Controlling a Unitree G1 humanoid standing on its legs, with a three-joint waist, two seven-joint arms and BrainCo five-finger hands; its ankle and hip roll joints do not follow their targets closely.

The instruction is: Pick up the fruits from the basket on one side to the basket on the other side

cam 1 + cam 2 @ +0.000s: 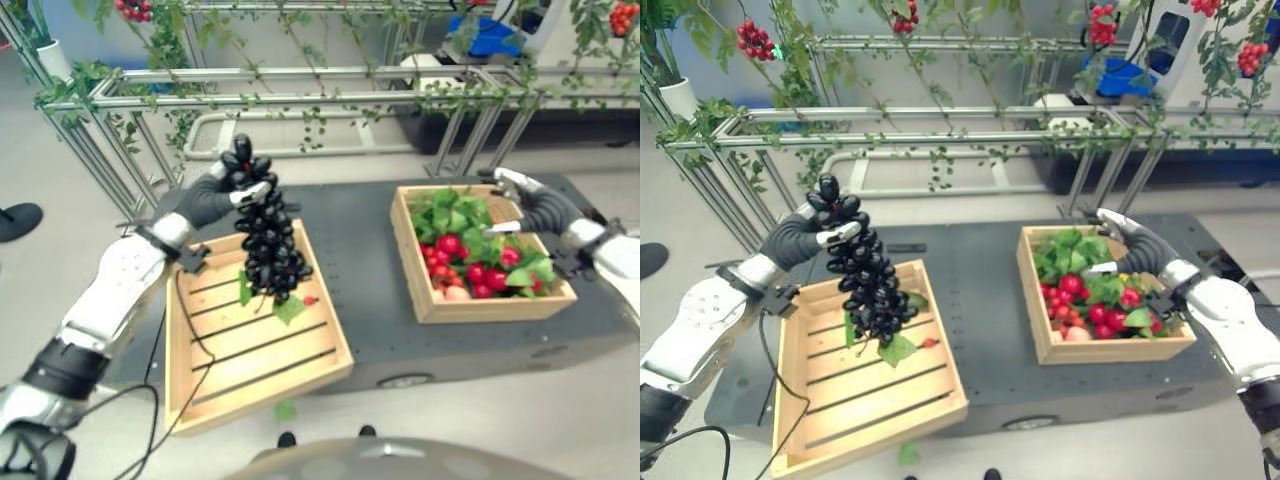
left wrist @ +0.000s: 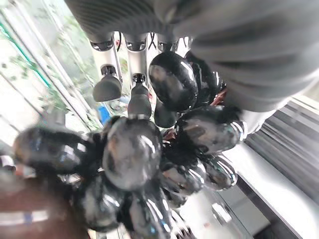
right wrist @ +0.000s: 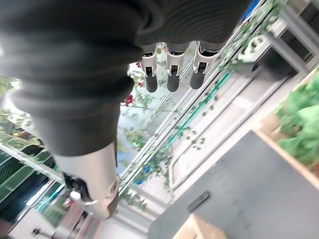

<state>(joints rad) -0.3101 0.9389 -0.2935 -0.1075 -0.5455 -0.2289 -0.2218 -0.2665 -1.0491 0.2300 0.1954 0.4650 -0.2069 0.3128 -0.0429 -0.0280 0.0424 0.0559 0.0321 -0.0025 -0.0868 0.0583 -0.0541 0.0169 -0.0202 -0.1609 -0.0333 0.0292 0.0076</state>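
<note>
Black grape bunch [image 1: 268, 245] hangs above the left basket [image 1: 250, 345] at its 12 o'clock end, top pinched by the left robot hand [image 1: 215, 195]. The right robot hand [image 1: 535, 205], fingers relaxed and spread, hovers at 2 o'clock of the right basket [image 1: 425, 300] of red fruits [image 1: 465, 265] on the dark surface [image 1: 350, 250].

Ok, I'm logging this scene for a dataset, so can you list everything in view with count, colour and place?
Bunch of black grapes: one, hanging from the left hand over the left crate.
Slatted wooden crate: one, pale wood, left; a small red fruit inside.
Wooden box: one, right, with red fruits among green leaves.
Dark platform: one, under both.
Metal frame with vines: behind.
Left hand: fingers curled round the grapes' top.
Right hand: fingers open above the box.
</note>
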